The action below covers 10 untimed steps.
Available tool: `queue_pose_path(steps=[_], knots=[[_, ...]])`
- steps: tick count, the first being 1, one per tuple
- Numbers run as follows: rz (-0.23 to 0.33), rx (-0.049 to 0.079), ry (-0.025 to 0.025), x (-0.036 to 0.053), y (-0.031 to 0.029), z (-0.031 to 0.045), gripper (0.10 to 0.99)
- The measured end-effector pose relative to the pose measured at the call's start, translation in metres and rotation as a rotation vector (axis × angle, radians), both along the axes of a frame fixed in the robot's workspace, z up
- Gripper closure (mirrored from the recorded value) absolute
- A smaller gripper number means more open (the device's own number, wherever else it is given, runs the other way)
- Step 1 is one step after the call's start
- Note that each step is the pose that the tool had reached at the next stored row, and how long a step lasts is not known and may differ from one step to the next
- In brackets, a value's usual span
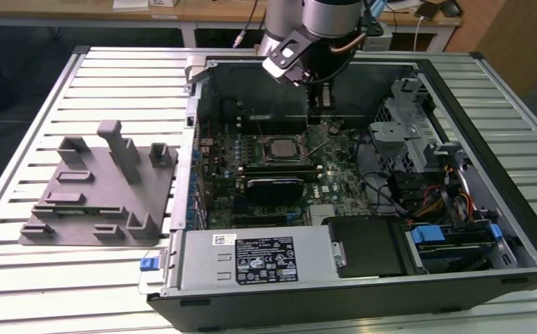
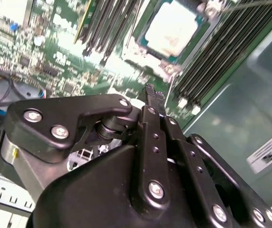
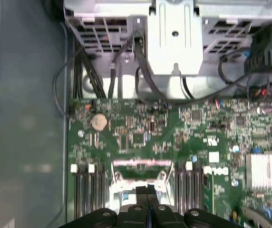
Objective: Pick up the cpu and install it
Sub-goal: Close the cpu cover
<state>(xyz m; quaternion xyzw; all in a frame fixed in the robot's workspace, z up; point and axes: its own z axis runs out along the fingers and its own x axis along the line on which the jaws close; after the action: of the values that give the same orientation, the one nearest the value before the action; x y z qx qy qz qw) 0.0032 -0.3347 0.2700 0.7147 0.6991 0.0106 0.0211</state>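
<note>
Silver cpu [image 2: 173, 29] on green motherboard [image 2: 55, 61], black fingers [image 2: 151, 111] pressed together above

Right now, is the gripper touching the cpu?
Apart. In the second wrist view the gripper stops short of the cpu, and a strip of the motherboard shows between the fingertips and the chip's silver top.

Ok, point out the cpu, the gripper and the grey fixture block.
cpu [image 2: 174, 28]: second wrist view, middle of its silver top.
gripper [image 3: 147, 191]: first wrist view, midway between its fingertips.
grey fixture block [image 1: 101, 209]: exterior view, on its flat base.
</note>
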Motion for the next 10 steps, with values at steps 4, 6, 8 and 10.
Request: queue_pose_path(steps=[4, 6, 8, 10], knots=[[0.0, 0.0, 0.0001, 0.0132, 0.0, -0.0001, 0.98], [0.0, 0.0, 0.0003, 0.0191, 0.0, -0.0001, 0.98], [0.0, 0.0, 0.0006, 0.0241, 0.0, -0.0001, 0.98], [0.0, 0.0, 0.0011, 0.0291, 0.0, -0.0001, 0.98]])
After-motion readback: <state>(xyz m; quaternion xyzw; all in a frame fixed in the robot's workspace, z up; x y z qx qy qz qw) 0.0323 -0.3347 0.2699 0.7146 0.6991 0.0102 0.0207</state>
